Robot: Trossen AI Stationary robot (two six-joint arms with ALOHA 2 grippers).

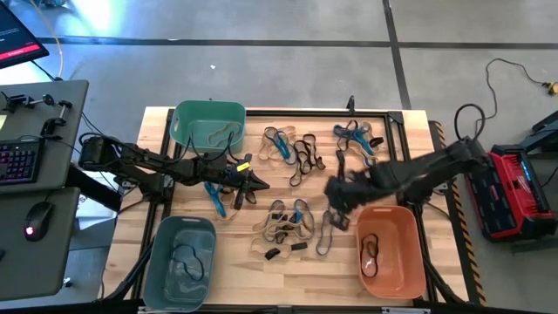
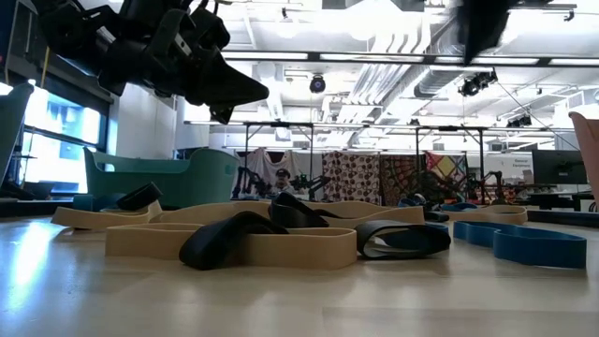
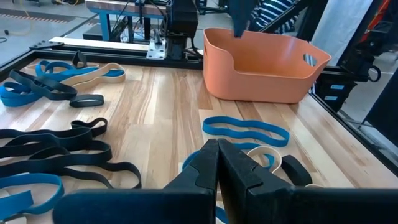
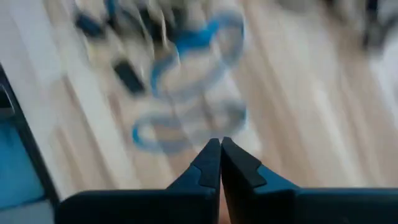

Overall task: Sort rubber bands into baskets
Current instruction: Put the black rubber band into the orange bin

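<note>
Many rubber bands in tan, blue and black lie flat on the wooden table in loose heaps (image 1: 292,153), (image 1: 357,135), (image 1: 288,227). The teal-green basket (image 1: 185,118) stands at the far left with a tan band inside. The grey-blue basket (image 1: 157,253) is near left, and the orange basket (image 1: 410,262) near right; each holds a black band. My left gripper (image 1: 261,183) hovers shut above the table's middle left (image 3: 217,155), empty. My right gripper (image 1: 336,199) is blurred, just left of the orange basket; its wrist view shows it shut (image 4: 219,148) and empty above a blue band (image 4: 186,81).
A black frame rail (image 1: 314,111) runs along the table's far edge. A blue band (image 3: 245,130) lies between my left gripper and the orange basket (image 3: 267,68). Bare wood shows in the near middle (image 1: 288,279). A desk with a keyboard (image 1: 17,161) stands to the left.
</note>
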